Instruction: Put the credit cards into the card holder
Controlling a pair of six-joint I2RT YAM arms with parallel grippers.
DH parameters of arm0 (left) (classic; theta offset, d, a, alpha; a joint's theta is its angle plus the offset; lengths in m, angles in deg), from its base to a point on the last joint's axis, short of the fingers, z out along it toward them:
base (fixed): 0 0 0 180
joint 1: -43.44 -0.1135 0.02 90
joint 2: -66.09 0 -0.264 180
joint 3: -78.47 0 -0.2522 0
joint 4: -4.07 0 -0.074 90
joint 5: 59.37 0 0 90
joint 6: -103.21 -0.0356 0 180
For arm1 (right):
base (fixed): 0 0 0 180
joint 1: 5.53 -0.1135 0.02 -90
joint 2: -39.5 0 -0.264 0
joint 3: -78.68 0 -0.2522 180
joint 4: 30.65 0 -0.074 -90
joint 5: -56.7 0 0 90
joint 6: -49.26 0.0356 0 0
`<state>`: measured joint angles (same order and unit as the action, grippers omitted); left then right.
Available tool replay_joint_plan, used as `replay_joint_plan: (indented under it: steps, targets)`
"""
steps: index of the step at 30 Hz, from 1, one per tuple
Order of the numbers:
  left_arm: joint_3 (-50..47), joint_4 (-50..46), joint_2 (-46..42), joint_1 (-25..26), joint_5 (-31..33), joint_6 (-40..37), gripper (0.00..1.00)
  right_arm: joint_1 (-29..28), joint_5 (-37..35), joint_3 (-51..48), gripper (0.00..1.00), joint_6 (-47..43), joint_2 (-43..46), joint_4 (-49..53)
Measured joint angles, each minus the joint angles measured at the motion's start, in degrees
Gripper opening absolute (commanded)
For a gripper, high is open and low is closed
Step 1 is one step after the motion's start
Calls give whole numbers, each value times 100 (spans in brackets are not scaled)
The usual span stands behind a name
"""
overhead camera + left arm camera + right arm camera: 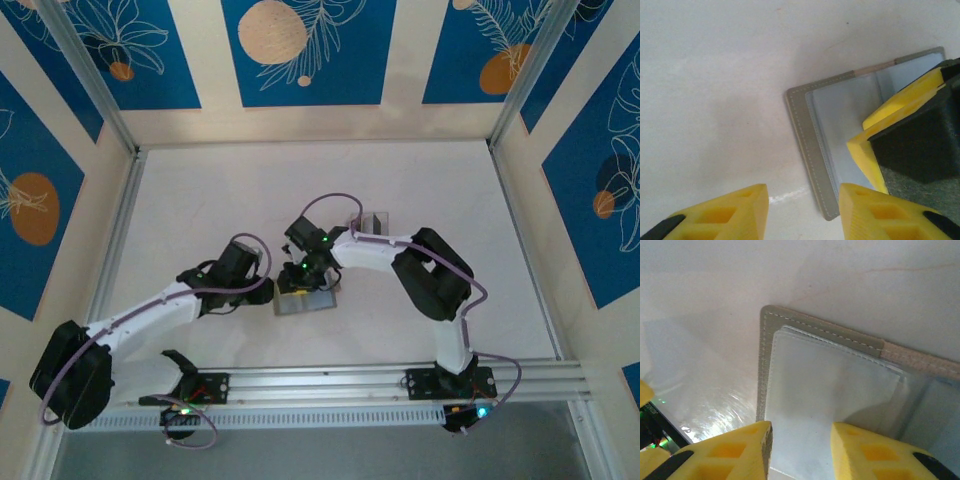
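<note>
Card holder (812, 150): open on the table (200, 200), between your grippers | left gripper (802, 202): half open, empty, at its corner | right gripper (801, 442): half open, empty, over the inner pocket | risk: the unpinned holder may slide or fold shut when you push a card in

From above, the card holder (300, 306) is half buried under the two wrists, and the grey bits (376, 221) behind the right arm (385, 250) are too small to tell apart. Up close, the right gripper (880, 125) covers the holder's far half. The pale strip between its fingers is too blurred to name.
</note>
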<state>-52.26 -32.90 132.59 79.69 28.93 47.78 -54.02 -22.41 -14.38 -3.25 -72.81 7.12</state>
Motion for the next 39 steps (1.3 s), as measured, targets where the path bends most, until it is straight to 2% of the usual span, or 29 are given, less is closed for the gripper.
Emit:
replay_joint_plan:
  steps: [7, 14, 22, 39]
  targets:
    - [507, 190, 776, 164, -297, -15, 32, 299, -164, -258, 36, -4, 750, 107]
    - [896, 564, 1633, 339, -433, -17, 26, 363, -424, -525, 12, 4, 876, 323]
    - [793, 776, 2146, 343, -415, -17, 25, 417, -756, -721, 10, 46, 680, 531]
    - [337, 1325, 1884, 345, -361, -17, 25, 621, -660, -833, 11, 254, 599, 470]
